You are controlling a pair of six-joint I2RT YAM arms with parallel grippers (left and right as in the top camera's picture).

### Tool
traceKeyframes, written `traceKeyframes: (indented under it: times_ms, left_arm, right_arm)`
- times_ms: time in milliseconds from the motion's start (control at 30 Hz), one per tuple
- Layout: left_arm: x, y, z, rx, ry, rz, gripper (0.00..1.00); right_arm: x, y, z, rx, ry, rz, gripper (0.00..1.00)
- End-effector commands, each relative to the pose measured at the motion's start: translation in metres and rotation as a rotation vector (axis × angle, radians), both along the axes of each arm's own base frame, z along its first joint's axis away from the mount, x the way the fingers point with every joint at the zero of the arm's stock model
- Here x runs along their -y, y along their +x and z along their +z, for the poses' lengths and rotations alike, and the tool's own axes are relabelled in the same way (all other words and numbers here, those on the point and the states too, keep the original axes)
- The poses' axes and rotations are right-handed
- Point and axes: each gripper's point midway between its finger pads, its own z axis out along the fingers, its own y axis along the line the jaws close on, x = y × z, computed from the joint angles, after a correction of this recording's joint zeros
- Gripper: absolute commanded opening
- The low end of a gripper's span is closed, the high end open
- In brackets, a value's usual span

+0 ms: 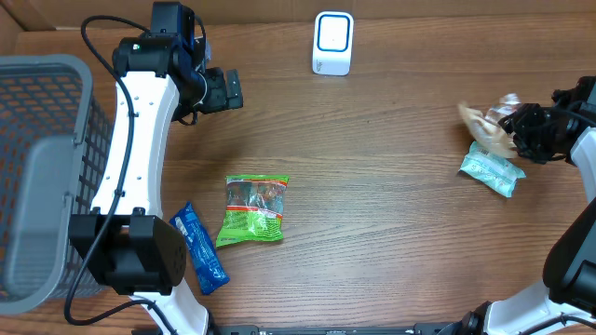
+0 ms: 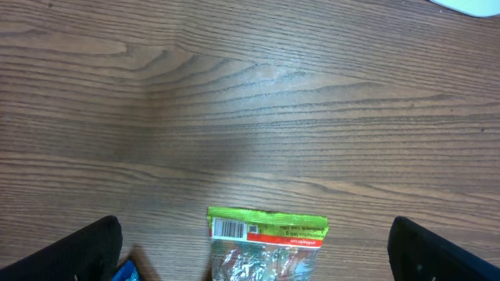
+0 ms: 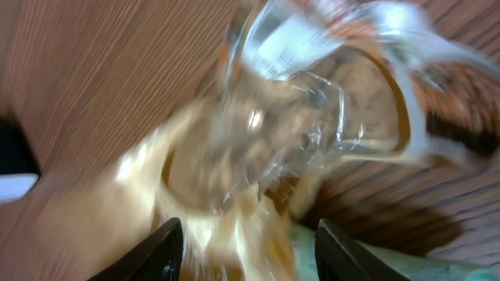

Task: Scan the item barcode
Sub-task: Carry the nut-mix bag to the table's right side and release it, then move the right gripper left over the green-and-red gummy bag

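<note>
While your right pincer hangs over the right edge of the table, its fingers stand partly apart with a clear-and-tan packet between them. The right wrist view is smeared with blur, so you cannot tell whether the fingers actually grip the packet or only flank it. The packet's lower end lies over a teal packet that rests flat at the same edge. A white label shows on the clear film, but its print is too blurred to read.

Your left pincer is spread as wide as it goes and holds nothing; it hovers toward the far left part of the surface, touching nothing. Below it lies a green packet, left of the middle of the surface, with a barcode on a white strip along its top seam beside a red patch; the lettering there is too small to read. A blue packet lies near the front left corner, and a grey basket stands at the left edge. The white scanner stands at the far edge, well apart from both pincers.
</note>
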Motion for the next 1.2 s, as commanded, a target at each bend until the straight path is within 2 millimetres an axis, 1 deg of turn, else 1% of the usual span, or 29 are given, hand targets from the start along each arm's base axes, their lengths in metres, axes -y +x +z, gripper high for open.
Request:
traceKeyframes:
  times_ms: [0, 100, 233, 300, 400, 467, 567, 633, 700, 767, 800, 900, 1000, 1067, 1100, 1167]
  left_arm:
    - [0.002, 0.002, 0.003, 0.012, 0.000, -0.025, 1.00]
    - [0.002, 0.002, 0.003, 0.013, 0.000, -0.025, 1.00]
    - [0.002, 0.002, 0.003, 0.013, 0.000, -0.025, 1.00]
    - [0.002, 0.002, 0.003, 0.012, 0.000, -0.025, 1.00]
    - [0.002, 0.002, 0.003, 0.013, 0.000, -0.025, 1.00]
    - [0.002, 0.002, 0.003, 0.012, 0.000, -0.025, 1.00]
    - [0.002, 0.002, 0.003, 0.013, 0.000, -0.025, 1.00]
    - [0.002, 0.002, 0.003, 0.013, 0.000, -0.025, 1.00]
    - [0.002, 0.002, 0.003, 0.013, 0.000, -0.025, 1.00]
    - [0.002, 0.002, 0.003, 0.013, 0.000, -0.025, 1.00]
    - [0.002, 0.002, 0.003, 0.012, 0.000, -0.025, 1.00]
    - [0.002, 0.002, 0.003, 0.013, 0.000, -0.025, 1.00]
    - [0.002, 0.002, 0.003, 0.012, 0.000, -0.025, 1.00]
    - [0.002, 0.002, 0.003, 0.013, 0.000, -0.025, 1.00]
    - [0.002, 0.002, 0.003, 0.013, 0.000, -0.025, 1.00]
    - [0.002, 0.002, 0.003, 0.012, 0.000, -0.025, 1.00]
  right_arm:
    - [-0.013, 0.004, 0.015, 0.046, 0.053, 0.039, 0.56]
    - [-0.021, 0.004, 0.024, 0.068, 0.078, 0.087, 0.55]
    - [-0.035, 0.001, 0.046, 0.096, 0.095, 0.156, 0.54]
    - [-0.046, -0.001, 0.059, 0.107, 0.087, 0.202, 0.54]
    - [-0.073, -0.004, 0.078, 0.134, 0.082, 0.285, 0.54]
    - [-0.096, -0.005, 0.087, 0.145, 0.084, 0.340, 0.54]
    - [-0.141, -0.008, 0.091, 0.143, 0.112, 0.444, 0.54]
    - [-0.177, -0.012, 0.089, 0.127, 0.148, 0.505, 0.54]
    - [-0.215, -0.016, 0.086, 0.107, 0.176, 0.559, 0.50]
    - [-0.250, -0.021, 0.082, 0.091, 0.199, 0.609, 0.49]
    - [-0.269, -0.024, 0.078, 0.080, 0.214, 0.637, 0.48]
    - [-0.318, -0.036, 0.065, 0.039, 0.240, 0.707, 0.45]
    - [-0.357, -0.052, 0.046, -0.019, 0.255, 0.763, 0.45]
    - [-0.378, -0.063, 0.033, -0.056, 0.265, 0.793, 0.45]
    - [-0.391, -0.070, 0.024, -0.080, 0.262, 0.808, 0.45]
    - [-0.403, -0.077, 0.012, -0.113, 0.244, 0.808, 0.44]
